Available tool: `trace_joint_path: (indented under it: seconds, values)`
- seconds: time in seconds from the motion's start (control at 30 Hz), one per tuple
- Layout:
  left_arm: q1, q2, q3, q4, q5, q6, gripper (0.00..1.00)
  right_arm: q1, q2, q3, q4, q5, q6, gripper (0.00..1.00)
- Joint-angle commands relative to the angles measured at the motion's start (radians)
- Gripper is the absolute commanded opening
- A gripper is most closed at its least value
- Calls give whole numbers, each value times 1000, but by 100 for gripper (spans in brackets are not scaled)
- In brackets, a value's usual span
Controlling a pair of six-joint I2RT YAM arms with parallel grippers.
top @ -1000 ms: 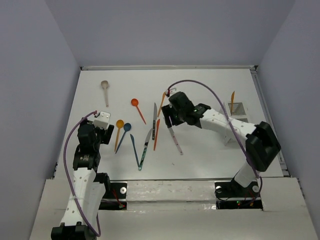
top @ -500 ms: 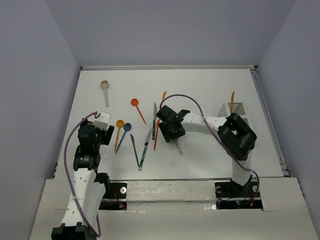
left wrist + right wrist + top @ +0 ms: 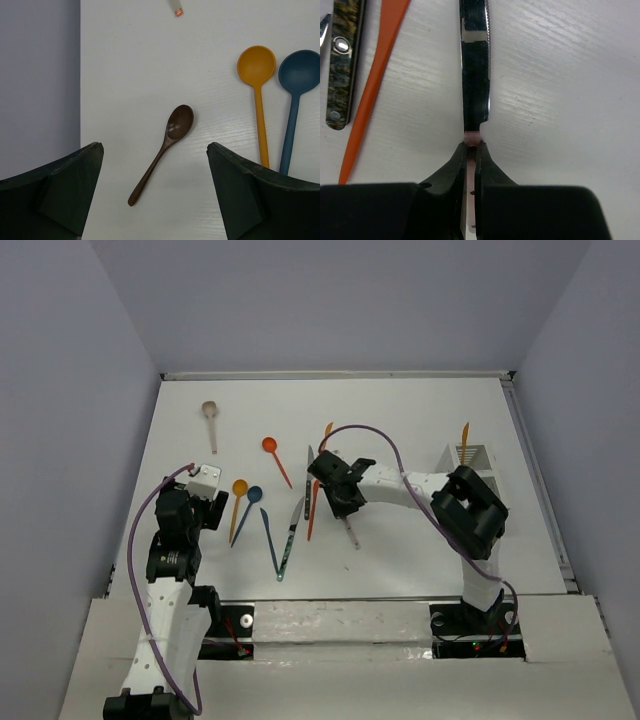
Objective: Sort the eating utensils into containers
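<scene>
Right wrist view: the right gripper (image 3: 470,150) is pinched tight on the pale handle of a knife (image 3: 475,75) lying on the table (image 3: 560,100), its blade pointing straight away. One orange knife (image 3: 370,95) lies alongside on the left. The left gripper (image 3: 155,150) hangs spread wide over three spoons: a brown spoon (image 3: 172,131), a yellow spoon (image 3: 256,70) and a blue spoon (image 3: 299,75), bowls far. Beyond, the white caddy (image 3: 485,450) holds one orange utensil (image 3: 464,438) upright.

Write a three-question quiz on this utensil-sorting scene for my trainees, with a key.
1. True or false: the right gripper is shut on a knife by its handle.
2. Which lies under the open left gripper? A brown spoon; B green spoon; C purple fork.
3. Fill in: the utensil standing in the white caddy is coloured ___.
Key: 1 true; 2 A; 3 orange.
</scene>
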Motion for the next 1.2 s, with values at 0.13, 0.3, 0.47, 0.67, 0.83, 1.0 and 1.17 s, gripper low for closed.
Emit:
trace_joint_path:
  seconds: [0.13,0.3,0.47,0.67,0.83,1.0,1.17]
  values:
    - [6,-13,-10,15,4,9,99,-11,-292,-11,13,263,-29,0]
    - [6,-15,-9,15,6,9,99,-54,-686,-182,443,529,-296,0]
    - [6,-26,-12,15,6,9,99,-369,-880,-417,1003,510,-496,0]
    - [6,-27,-12,13,12,11,99,-585,-875,-557,1215,550,-544,0]
    - [7,-32,-13,13,10,11,99,-628,-845,-617,1228,568,-489,0]
    - [7,-32,-12,13,12,12,99,-651,-762,-689,1257,555,-438,0]
    - [6,-30,-12,13,16,16,99,-660,-665,-721,1275,472,-441,0]
